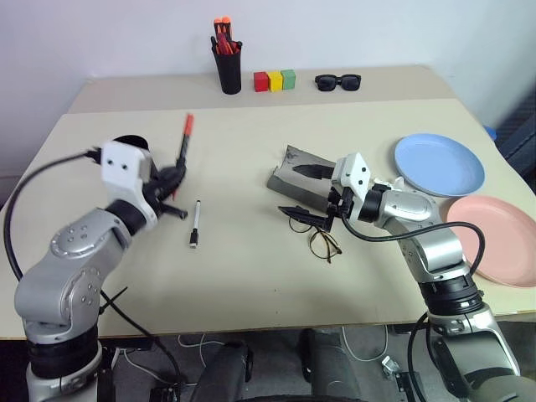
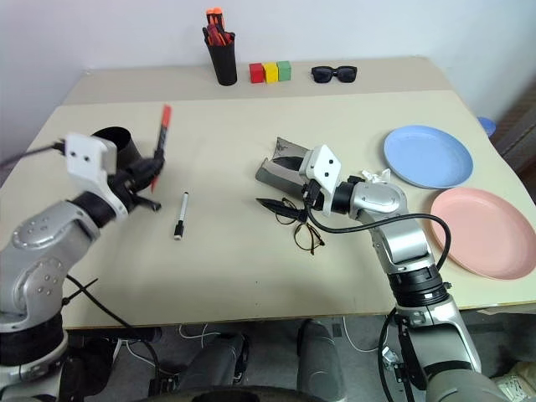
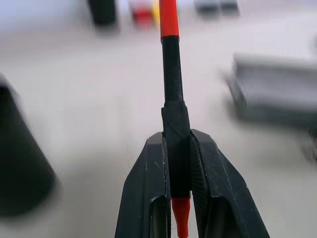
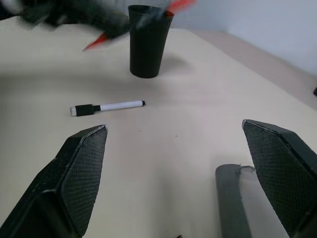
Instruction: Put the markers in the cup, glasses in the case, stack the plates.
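Right up against my left wrist camera, my left claw [image 3: 179, 163] is clamped on the slim black marker with the red end [image 3: 173, 89], pinched partway along its barrel so the red tip sticks out past my fingers. From the head views that marker stands nearly upright above the tan tabletop [image 1: 251, 276], just beside the wide black tapered cup [image 2: 115, 142], which my own wrist mostly hides in the left eye.

My right claw [image 4: 183, 173] is spread wide with nothing in it, hovering at the thin wire-framed round glasses [image 1: 322, 243], and the flat grey case [image 1: 297, 172] with its lid up sits just behind them. Its wrist camera catches what the left one blurs: the white marker with black ends [image 4: 106, 107] lying flat on the table, the cup beyond it.

Farther right, the light blue round plate [image 1: 439, 164] and the salmon pink plate [image 1: 494, 239] lie side by side, not stacked.

Back edge has a narrow black cup of red-orange pens [image 1: 228, 59], red, yellow and green blocks [image 1: 275, 80] and chunky black sunglasses [image 1: 338, 81], with a plain pale wall [image 1: 377, 33] behind.
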Controlling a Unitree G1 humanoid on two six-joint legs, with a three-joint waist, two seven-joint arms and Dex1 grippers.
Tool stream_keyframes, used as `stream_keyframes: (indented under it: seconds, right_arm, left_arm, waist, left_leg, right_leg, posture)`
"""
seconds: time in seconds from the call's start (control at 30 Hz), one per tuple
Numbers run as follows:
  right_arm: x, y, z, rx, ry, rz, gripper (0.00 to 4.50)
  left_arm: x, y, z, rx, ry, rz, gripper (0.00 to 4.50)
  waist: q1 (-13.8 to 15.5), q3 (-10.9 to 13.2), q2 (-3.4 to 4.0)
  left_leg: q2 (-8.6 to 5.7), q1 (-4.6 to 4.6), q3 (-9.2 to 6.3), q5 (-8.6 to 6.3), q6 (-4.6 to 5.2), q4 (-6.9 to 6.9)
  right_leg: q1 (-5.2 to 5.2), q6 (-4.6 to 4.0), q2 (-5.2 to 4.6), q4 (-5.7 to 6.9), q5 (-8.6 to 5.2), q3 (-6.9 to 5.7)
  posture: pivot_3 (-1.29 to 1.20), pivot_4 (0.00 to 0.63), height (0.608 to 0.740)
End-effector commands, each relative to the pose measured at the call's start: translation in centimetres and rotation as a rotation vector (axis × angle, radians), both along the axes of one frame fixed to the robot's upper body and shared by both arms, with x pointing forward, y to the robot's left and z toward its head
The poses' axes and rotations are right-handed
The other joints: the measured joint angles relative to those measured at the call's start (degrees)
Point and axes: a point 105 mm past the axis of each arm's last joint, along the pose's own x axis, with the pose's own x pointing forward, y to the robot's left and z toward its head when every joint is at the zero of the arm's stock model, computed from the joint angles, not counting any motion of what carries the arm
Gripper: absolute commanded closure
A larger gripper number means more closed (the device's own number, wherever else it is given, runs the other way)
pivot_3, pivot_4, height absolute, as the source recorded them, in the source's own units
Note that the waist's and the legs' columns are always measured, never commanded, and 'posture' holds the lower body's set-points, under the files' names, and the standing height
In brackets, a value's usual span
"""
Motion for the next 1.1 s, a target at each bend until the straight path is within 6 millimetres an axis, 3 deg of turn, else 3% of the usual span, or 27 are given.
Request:
stream_keyframes:
  seconds: [0.03, 0.23, 0.33, 0.63, 0.9, 1.1]
  right_arm:
    - [-0.1, 0.4, 1.2, 0.015, -0.050, 0.018, 0.00]
    - [0.0, 0.5, 1.3, 0.011, -0.057, 0.018, 0.00]
    - [0.1, 0.6, 1.6, 0.015, -0.062, 0.020, 0.00]
    - [0.0, 1.0, 1.7, 0.014, -0.063, 0.033, 0.00]
    - [-0.1, 0.9, 1.9, 0.015, -0.067, 0.024, 0.00]
    - [0.1, 0.9, 2.0, 0.015, -0.074, 0.018, 0.00]
  left_arm:
    - [0.3, 3.5, 4.7, 0.071, -0.278, 0.196, 4.46]
    - [1.5, 8.1, 7.1, -0.007, -0.388, 0.353, 4.46]
    - [2.4, 10.2, 6.4, -0.045, -0.368, 0.424, 4.46]
    - [5.4, 9.3, 3.7, -0.009, -0.326, 0.351, 4.46]
    - [5.9, 9.4, 1.7, -0.011, -0.292, 0.330, 4.46]
    - [6.1, 9.4, 1.6, -0.026, -0.296, 0.317, 1.53]
  waist:
    - [-0.01, 0.00, 0.00]
    - [0.13, 0.00, 0.00]
    - [0.06, 0.00, 0.00]
    - [0.03, 0.00, -0.01]
    - [-0.14, 0.00, -0.01]
    - [-0.04, 0.00, -0.01]
  left_leg:
    - [0.01, 0.00, 0.00, 0.00, -0.01, 0.00]
    - [0.04, -0.02, 0.02, 0.02, -0.03, -0.01]
    - [0.03, -0.03, 0.01, 0.02, -0.02, 0.01]
    - [0.03, -0.04, 0.00, 0.03, -0.04, 0.01]
    - [0.04, -0.03, 0.00, 0.03, -0.03, -0.01]
    - [0.04, -0.05, -0.01, 0.03, -0.03, 0.01]
  right_leg:
    - [0.00, 0.00, 0.01, -0.01, 0.00, 0.00]
    - [-0.03, -0.03, 0.04, -0.04, 0.03, 0.00]
    - [-0.02, 0.01, 0.04, -0.04, 0.06, -0.01]
    - [-0.04, 0.02, 0.04, -0.04, 0.07, -0.01]
    - [-0.06, 0.01, 0.05, -0.03, 0.08, -0.01]
    - [-0.06, 0.02, 0.05, -0.02, 0.09, -0.01]
  posture:
    - [0.00, 0.150, 0.740]
    - [0.00, 0.150, 0.740]
    - [0.00, 0.150, 0.740]
    - [0.00, 0.150, 0.740]
    - [0.00, 0.150, 0.740]
    - [0.00, 0.150, 0.740]
